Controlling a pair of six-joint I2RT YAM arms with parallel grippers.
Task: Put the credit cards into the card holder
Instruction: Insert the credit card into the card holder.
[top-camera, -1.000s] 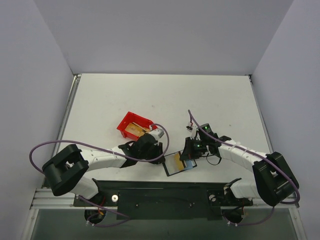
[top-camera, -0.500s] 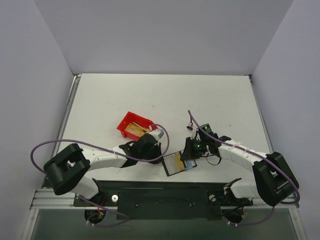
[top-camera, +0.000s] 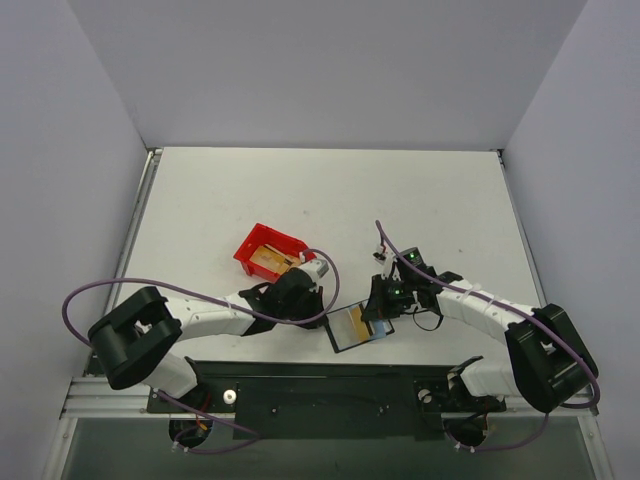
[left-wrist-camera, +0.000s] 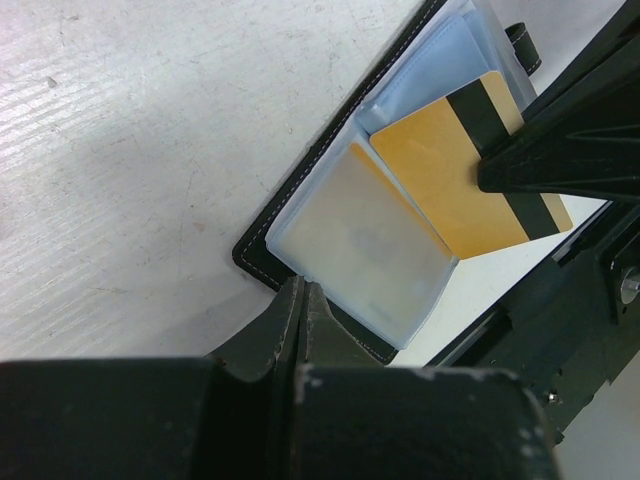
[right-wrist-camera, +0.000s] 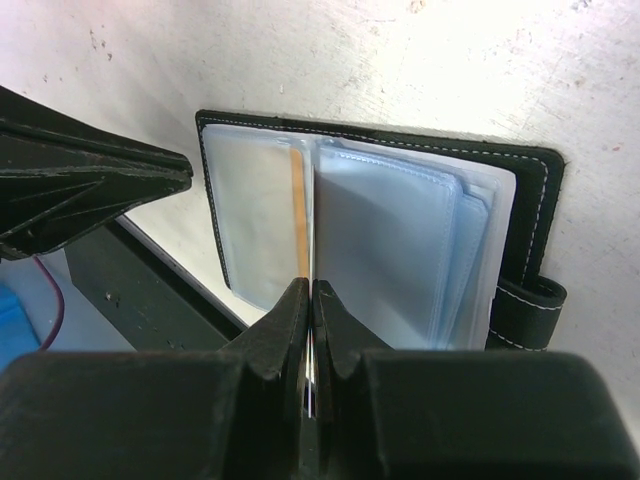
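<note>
1. White table (top-camera: 330, 190) fills my top view; all the work is on its near half.
2. Left arm (top-camera: 200, 318) comes in from the left and right arm (top-camera: 480, 312) from the right, meeting at the holder.
3. Red bin (top-camera: 248, 248) sits left of centre, just beyond the left wrist, with gold cards (top-camera: 268, 262) lying in it.
4. Black holder (top-camera: 378, 331) lies open close to the table's near edge, between the two grippers, its clear sleeves facing up.
5. Gold card (left-wrist-camera: 440, 190) with a dark stripe is over the holder's middle, its plain end down among the sleeves; how deep it sits I cannot tell. Just beside it a frosted sleeve (left-wrist-camera: 360, 240) shows a gold tint through its face.
6. Right gripper (right-wrist-camera: 308, 290) is clamped on that card's striped end; from its own wrist I see only the card's thin orange edge running from the fingertips into the holder.
7. Left gripper (left-wrist-camera: 300, 295) has its fingers pressed together, tips at the holder's near-left edge; whether they pinch anything I cannot tell.
</note>
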